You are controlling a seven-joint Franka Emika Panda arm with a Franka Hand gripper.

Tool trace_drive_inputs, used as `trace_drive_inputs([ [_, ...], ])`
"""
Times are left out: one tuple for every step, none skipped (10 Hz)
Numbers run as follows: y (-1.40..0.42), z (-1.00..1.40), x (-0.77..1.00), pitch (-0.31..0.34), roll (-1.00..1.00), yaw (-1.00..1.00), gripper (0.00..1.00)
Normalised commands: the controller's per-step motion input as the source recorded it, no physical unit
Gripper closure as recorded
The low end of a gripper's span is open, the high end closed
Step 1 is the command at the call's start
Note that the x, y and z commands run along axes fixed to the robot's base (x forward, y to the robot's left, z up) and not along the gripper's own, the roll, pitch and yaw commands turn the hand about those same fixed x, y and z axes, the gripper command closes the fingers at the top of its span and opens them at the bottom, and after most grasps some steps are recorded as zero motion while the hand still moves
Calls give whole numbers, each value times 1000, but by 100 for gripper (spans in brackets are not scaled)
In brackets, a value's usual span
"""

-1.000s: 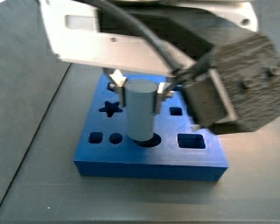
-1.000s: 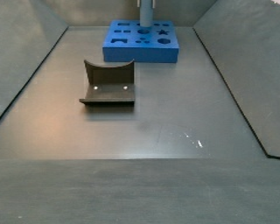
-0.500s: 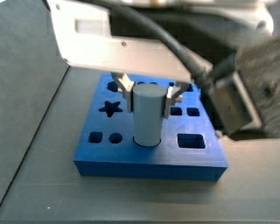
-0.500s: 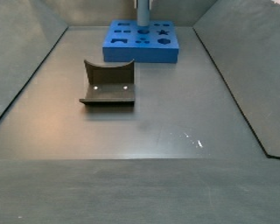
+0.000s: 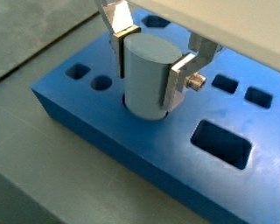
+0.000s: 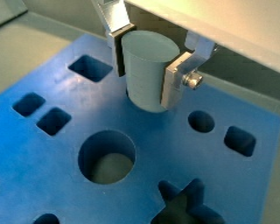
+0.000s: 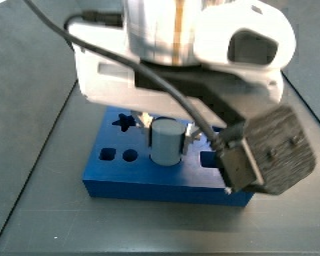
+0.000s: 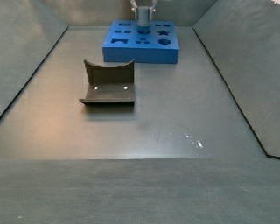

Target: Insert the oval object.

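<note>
Since the earlier frames the gripper (image 5: 150,54) has come lower over the blue board with shaped holes (image 5: 130,149). The smooth pale grey-blue oval peg (image 5: 147,75) now stands sunk into a hole in the board. The silver finger plates (image 6: 178,75) sit closed against the peg's sides, gripping it upright between the jaws.

The worktop (image 8: 166,166) is a plain grey surface with raised walls around it. At its far end the blue board (image 8: 142,42) lies flat on it, with the hand (image 8: 142,10) above. Nearer, well apart from the board, the dark fixture (image 8: 108,83) stands on its base plate.
</note>
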Motion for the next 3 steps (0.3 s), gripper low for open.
trace_drive_inputs([
  [0, -171, 74, 0, 0, 0, 100],
  [51, -43, 100, 7, -86, -51, 100],
  [0, 0, 0, 0, 0, 0, 100],
])
